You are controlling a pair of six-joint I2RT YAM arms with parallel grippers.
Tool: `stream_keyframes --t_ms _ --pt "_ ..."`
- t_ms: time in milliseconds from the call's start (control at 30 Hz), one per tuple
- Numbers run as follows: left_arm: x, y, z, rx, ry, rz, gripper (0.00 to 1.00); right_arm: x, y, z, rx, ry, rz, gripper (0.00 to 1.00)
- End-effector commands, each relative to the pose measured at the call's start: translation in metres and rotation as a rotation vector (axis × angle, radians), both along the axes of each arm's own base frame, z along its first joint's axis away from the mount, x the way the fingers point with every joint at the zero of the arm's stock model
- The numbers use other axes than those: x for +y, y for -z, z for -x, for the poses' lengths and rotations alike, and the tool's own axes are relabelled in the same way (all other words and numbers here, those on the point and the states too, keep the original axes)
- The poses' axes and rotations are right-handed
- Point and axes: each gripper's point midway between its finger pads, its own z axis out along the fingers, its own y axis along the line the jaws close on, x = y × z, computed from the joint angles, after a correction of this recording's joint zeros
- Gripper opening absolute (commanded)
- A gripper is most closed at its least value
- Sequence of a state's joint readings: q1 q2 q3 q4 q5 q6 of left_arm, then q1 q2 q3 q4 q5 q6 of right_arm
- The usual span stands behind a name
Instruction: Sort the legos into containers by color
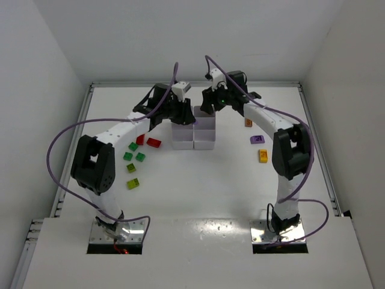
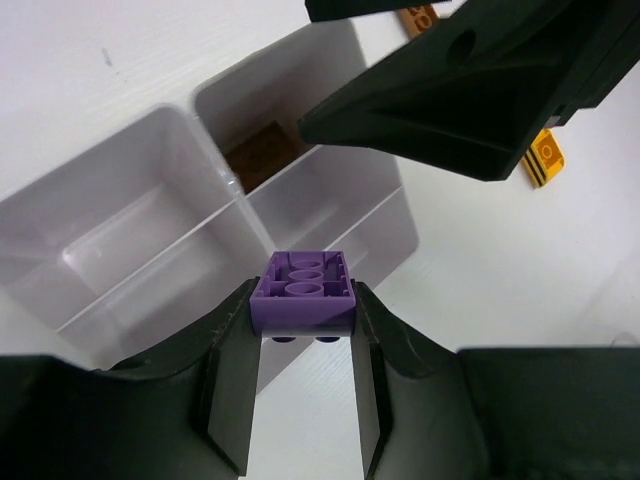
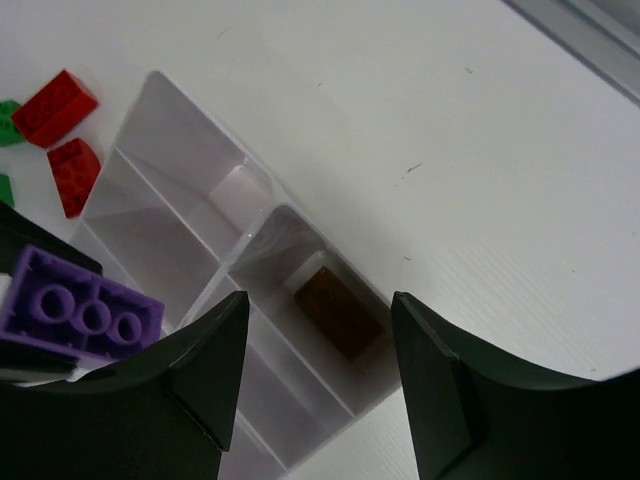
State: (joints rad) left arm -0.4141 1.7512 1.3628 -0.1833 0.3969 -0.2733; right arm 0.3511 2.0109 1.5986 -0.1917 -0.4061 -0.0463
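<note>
My left gripper (image 2: 305,300) is shut on a purple lego (image 2: 303,288), held well above the middle of the white six-compartment tray (image 2: 130,250). That purple lego (image 3: 80,312) also shows at the left of the right wrist view. My right gripper (image 3: 320,305) hangs open and holds nothing, directly over a back compartment in which an orange-brown lego (image 3: 338,312) lies. In the top view both grippers, left (image 1: 180,112) and right (image 1: 208,106), meet over the tray (image 1: 194,143).
Left of the tray lie two red legos (image 1: 154,142), several green ones (image 1: 127,156) and a lime-yellow one (image 1: 133,183). To its right lie an orange-brown lego (image 1: 248,122), a purple one (image 1: 257,139) and a yellow one (image 1: 263,155). White walls enclose the table.
</note>
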Motion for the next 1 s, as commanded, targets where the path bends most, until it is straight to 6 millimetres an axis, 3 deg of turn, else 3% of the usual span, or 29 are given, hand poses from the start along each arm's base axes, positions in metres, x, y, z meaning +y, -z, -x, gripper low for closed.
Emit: stream_keyframes --t_ms 0,33,133,167,300,400,567,700,867,967 --pt "-0.029 -0.03 -0.006 -0.086 0.047 0.054 0.0 -0.02 -0.078 -0.013 -0.138 0.115 -0.106 0.59" --pt "-0.033 -0.023 -0.005 -0.08 0.042 0.039 0.0 -0.032 -0.093 -0.015 -0.16 0.154 -0.118 0.59" --pt "-0.047 -0.022 -0.009 -0.086 0.046 0.043 0.0 -0.047 -0.097 -0.013 -0.157 0.212 -0.118 0.59" --pt "-0.054 -0.016 -0.009 -0.078 0.053 0.034 0.0 -0.063 -0.091 -0.015 -0.142 0.261 -0.106 0.59" --pt "-0.069 -0.001 -0.01 -0.061 0.033 0.009 0.0 -0.095 -0.078 -0.017 -0.078 0.361 -0.112 0.59" --pt "-0.071 0.01 -0.015 -0.04 -0.008 -0.006 0.0 -0.12 -0.065 -0.019 -0.036 0.428 -0.111 0.59" --pt "-0.065 0.02 -0.033 -0.044 -0.099 -0.039 0.0 -0.14 -0.054 -0.019 0.0 0.477 -0.114 0.59" --pt "-0.065 0.017 -0.044 -0.052 -0.142 -0.036 0.06 -0.157 -0.043 -0.021 0.034 0.517 -0.125 0.6" --pt "-0.07 0.014 -0.047 -0.058 -0.135 -0.011 0.22 -0.16 -0.024 -0.022 0.078 0.521 -0.115 0.6" --pt "-0.076 0.0 -0.038 -0.091 -0.105 0.028 0.54 -0.159 -0.009 -0.021 0.116 0.528 -0.109 0.6"
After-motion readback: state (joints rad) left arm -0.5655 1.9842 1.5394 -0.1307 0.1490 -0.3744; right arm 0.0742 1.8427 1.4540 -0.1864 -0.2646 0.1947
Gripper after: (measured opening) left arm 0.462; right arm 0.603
